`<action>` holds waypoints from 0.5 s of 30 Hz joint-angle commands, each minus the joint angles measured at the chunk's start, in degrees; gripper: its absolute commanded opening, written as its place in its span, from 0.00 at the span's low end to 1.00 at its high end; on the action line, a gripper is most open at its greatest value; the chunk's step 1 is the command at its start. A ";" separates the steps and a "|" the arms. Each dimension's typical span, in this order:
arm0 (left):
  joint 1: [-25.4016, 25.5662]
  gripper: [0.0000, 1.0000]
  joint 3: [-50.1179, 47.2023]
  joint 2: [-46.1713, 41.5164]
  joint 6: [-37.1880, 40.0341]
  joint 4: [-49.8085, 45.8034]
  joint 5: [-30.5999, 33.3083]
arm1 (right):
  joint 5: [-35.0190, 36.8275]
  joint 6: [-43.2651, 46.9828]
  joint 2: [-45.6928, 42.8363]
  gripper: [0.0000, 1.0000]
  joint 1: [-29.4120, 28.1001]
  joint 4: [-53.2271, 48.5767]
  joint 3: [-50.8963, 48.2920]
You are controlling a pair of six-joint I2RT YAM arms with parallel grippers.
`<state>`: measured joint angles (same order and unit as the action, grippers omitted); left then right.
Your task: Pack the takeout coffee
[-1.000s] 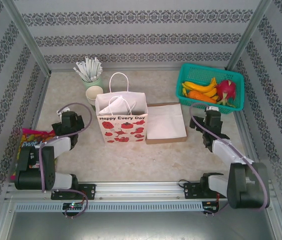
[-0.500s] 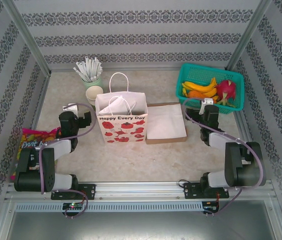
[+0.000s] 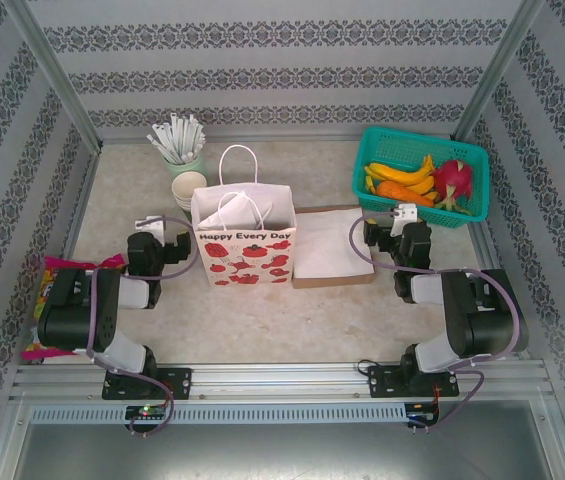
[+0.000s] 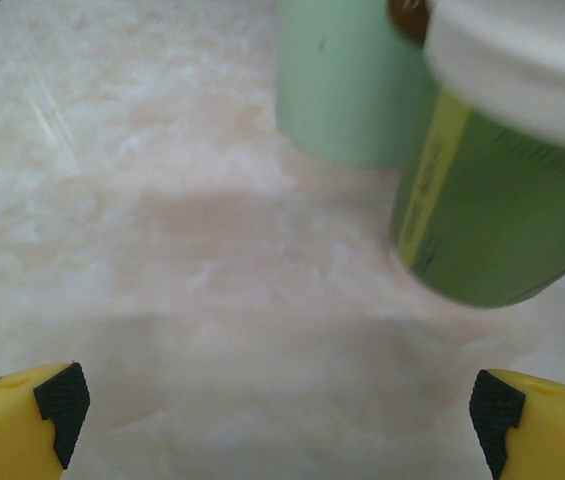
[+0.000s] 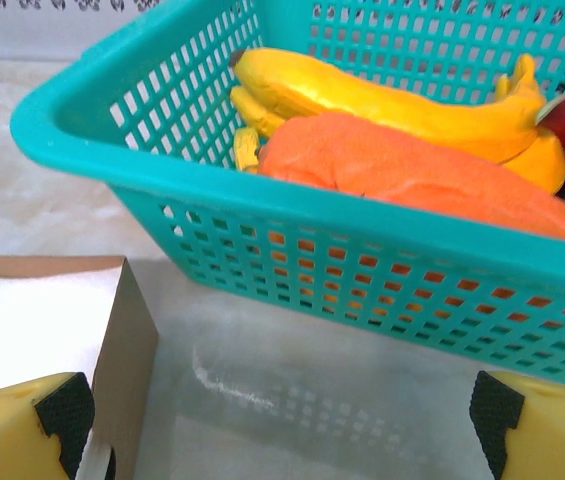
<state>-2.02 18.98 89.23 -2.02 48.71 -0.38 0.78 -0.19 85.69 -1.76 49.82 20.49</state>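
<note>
Bare table is lying open before the left claw, gaping wide and empty; the coffee cup (pale lid on) is standing beside the stick holder. The right claw, spread and empty, is facing the basket wall by the box edge

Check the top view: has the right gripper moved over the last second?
Yes. The right gripper has shifted left, now reaching the right edge of the napkin box.
</note>
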 commanded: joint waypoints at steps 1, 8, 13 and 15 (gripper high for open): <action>3.01 1.00 2.86 0.80 -0.31 3.71 8.60 | 0.81 0.71 0.24 0.98 -0.53 2.74 0.42; 3.25 1.00 3.44 -0.05 -0.91 0.88 10.24 | 0.79 0.04 0.55 0.98 -0.05 1.20 1.41; 3.25 1.00 3.38 0.12 -0.84 1.24 10.33 | 2.96 -1.69 0.66 0.98 0.70 0.39 1.91; 3.25 1.00 3.25 0.00 -0.77 1.49 9.96 | 3.88 -1.76 0.62 0.98 0.53 0.63 1.75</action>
<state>0.78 21.65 89.80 -2.13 48.88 8.91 2.37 -0.67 86.00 -1.23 49.52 21.43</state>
